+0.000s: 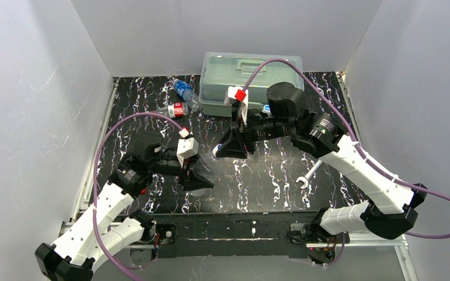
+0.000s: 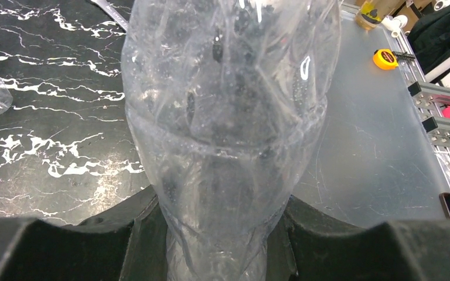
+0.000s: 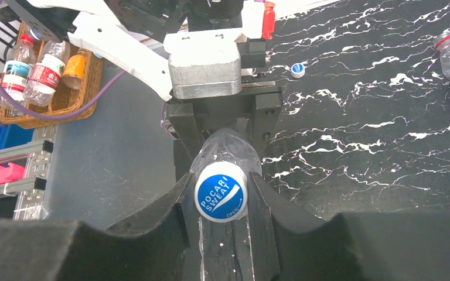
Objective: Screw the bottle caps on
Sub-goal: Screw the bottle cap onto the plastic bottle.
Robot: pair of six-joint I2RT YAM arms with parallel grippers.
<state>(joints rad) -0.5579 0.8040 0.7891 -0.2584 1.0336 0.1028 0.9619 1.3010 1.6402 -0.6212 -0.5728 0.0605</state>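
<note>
A plain clear bottle (image 2: 228,117) lies gripped at its lower body in my left gripper (image 2: 217,246), whose jaws press both its sides. Its neck points toward my right gripper (image 3: 220,202), which is shut on the blue and white bottle cap (image 3: 220,191) sitting on the bottle's mouth. From above, both grippers meet over the table's middle: left gripper (image 1: 201,175), right gripper (image 1: 222,151). A red-label bottle (image 1: 176,109) and a blue-label bottle (image 1: 186,93) lie at the back left. A loose blue and white cap (image 3: 297,69) rests on the table.
A large translucent lidded box (image 1: 249,76) stands at the back centre. A silver wrench (image 1: 306,177) lies right of the middle. White walls close in three sides. A wicker basket (image 3: 53,88) with other bottles sits off the table.
</note>
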